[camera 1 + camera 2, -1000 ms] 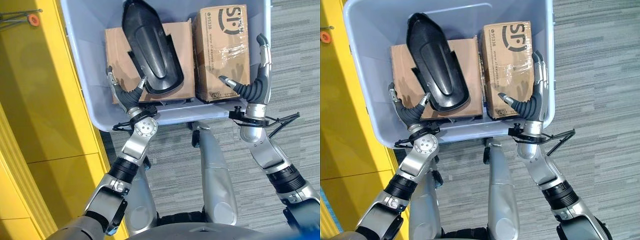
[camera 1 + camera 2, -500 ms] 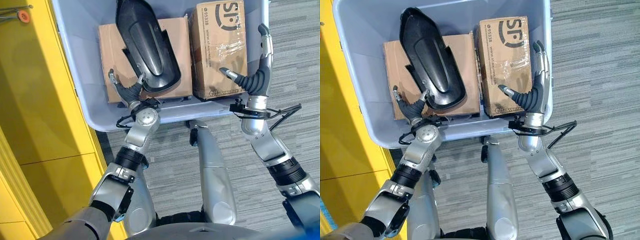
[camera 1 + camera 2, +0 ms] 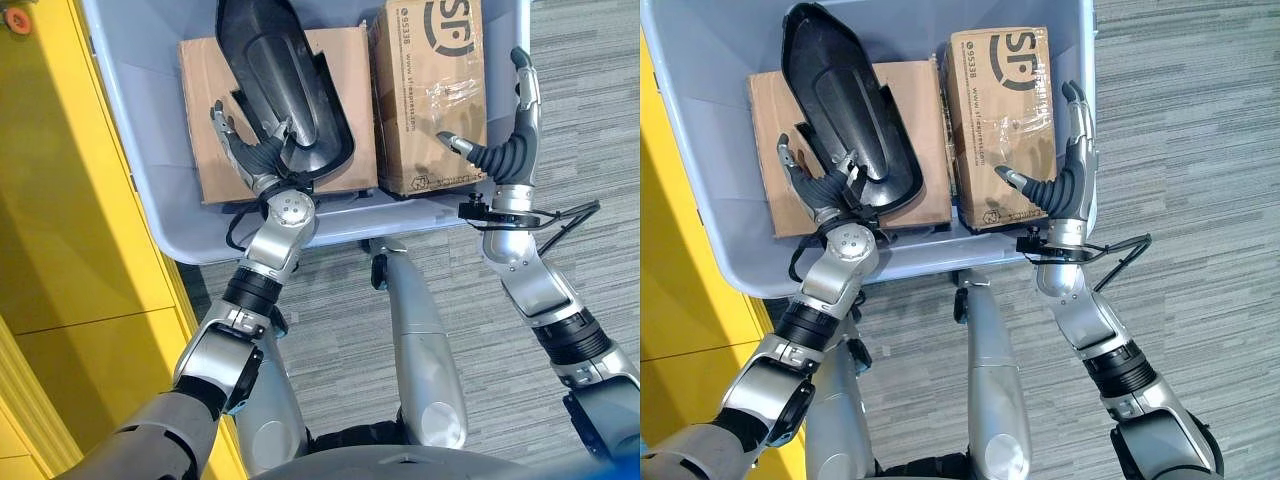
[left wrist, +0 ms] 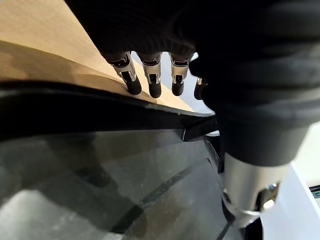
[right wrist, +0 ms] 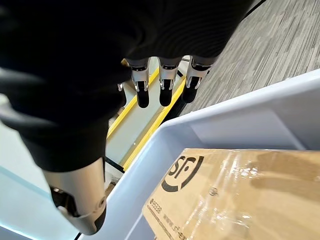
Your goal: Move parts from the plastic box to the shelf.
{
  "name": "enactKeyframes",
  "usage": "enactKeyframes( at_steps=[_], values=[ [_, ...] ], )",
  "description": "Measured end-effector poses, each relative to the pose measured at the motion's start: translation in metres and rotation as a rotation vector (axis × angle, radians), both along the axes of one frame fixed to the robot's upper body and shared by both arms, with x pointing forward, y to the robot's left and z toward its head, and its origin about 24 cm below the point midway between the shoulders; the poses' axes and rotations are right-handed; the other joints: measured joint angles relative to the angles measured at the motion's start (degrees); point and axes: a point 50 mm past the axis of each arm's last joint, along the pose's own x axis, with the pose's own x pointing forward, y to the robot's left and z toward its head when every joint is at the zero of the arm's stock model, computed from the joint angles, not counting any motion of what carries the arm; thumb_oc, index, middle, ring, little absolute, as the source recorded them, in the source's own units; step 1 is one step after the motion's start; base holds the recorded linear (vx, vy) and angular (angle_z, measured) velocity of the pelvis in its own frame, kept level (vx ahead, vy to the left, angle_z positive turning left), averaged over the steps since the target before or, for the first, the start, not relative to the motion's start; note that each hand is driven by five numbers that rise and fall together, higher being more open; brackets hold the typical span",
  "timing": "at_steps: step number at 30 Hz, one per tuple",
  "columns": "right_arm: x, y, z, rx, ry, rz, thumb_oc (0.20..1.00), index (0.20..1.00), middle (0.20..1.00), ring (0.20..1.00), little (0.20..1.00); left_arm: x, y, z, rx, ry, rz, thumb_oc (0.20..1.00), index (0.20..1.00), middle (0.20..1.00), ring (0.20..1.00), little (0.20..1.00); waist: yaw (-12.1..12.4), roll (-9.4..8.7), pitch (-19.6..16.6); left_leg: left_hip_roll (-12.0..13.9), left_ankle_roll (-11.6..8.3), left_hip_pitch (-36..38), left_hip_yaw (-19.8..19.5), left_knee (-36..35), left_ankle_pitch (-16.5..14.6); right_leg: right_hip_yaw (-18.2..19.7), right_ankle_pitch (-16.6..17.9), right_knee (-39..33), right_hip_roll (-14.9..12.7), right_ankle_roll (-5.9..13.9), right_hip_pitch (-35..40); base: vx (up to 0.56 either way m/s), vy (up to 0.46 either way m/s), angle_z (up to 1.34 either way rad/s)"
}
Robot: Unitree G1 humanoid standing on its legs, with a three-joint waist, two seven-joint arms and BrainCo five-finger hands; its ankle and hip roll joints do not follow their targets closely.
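A large black moulded part (image 3: pixel 285 85) lies slanted on a flat cardboard box (image 3: pixel 205 120) in the left half of the blue-grey plastic box (image 3: pixel 140 150). A taped cardboard box (image 3: pixel 430 90) fills its right half. My left hand (image 3: pixel 252 160) is open inside the plastic box at the black part's near left corner. Its thumb lies at the part's edge and its fingers (image 4: pixel 150 75) stretch over the flat cardboard (image 4: pixel 40 35). My right hand (image 3: pixel 500 155) is open at the taped box's near right corner, fingers straight along the plastic wall, thumb over the box top (image 5: pixel 235 195).
A yellow shelf structure (image 3: pixel 70 200) runs along the left side, close to the plastic box. Grey striped carpet (image 3: pixel 590 120) lies to the right and in front of the box.
The left hand has reached farther into the plastic box, up to the black part's near corner. The right hand has kept its place by the taped box. The view has shifted a little.
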Motion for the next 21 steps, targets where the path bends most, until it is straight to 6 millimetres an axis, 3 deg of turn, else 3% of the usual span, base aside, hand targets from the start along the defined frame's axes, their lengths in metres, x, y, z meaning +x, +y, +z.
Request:
enactKeyframes(
  at_steps=[16, 17, 18, 19, 21],
  values=[
    [0.003, 0.001, -0.001, 0.000, 0.050, 0.042, 1.000, 1.000, 1.000, 1.000, 1.000, 0.018, 0.006, 0.011, 0.120, 0.076, 0.028, 1.000, 1.000, 1.000, 1.000, 1.000, -0.78, -0.12, -0.08, -0.10, -0.19, -0.38, 0.21, 0.29, -0.72, 0.47, 0.34, -0.59, 0.02, 0.58, -0.18, 0.00, 0.000, 0.00],
    [0.003, 0.001, -0.001, 0.000, 0.048, 0.043, 1.000, 1.000, 1.000, 1.000, 1.000, 0.019, 0.006, 0.012, 0.117, 0.073, 0.027, 0.906, 0.906, 0.906, 0.906, 0.906, -0.78, -0.14, -0.09, -0.11, -0.19, -0.39, 0.21, 0.29, -0.73, 0.47, 0.34, -0.59, 0.03, 0.57, -0.19, 0.00, 0.000, 0.00],
    [0.003, 0.002, 0.000, 0.000, 0.045, 0.044, 1.000, 1.000, 1.000, 1.000, 1.000, 0.019, 0.006, 0.013, 0.108, 0.074, 0.024, 0.407, 0.407, 0.407, 0.407, 0.407, -0.77, -0.15, -0.10, -0.11, -0.20, -0.39, 0.21, 0.29, -0.73, 0.47, 0.34, -0.60, 0.04, 0.57, -0.19, 0.00, 0.000, 0.00],
    [0.004, 0.002, 0.002, -0.001, 0.039, 0.045, 1.000, 1.000, 1.000, 1.000, 1.000, 0.019, 0.006, 0.013, 0.102, 0.076, 0.022, 0.200, 0.200, 0.200, 0.200, 0.200, -0.77, -0.21, -0.15, -0.11, -0.21, -0.50, 0.21, 0.29, -0.74, 0.47, 0.33, -0.61, 0.04, 0.56, -0.30, 0.00, 0.000, 0.00],
    [0.004, 0.003, 0.006, -0.001, 0.027, 0.047, 1.000, 1.000, 1.000, 1.000, 1.000, 0.020, 0.007, 0.017, 0.101, 0.058, 0.024, 0.200, 0.200, 0.200, 0.200, 0.200, -0.75, -0.58, -0.65, -0.11, -0.22, -1.34, 0.24, 0.41, -0.75, 0.52, 0.34, -0.50, 0.04, 0.57, -1.27, 0.00, 0.000, 0.00]
  ],
)
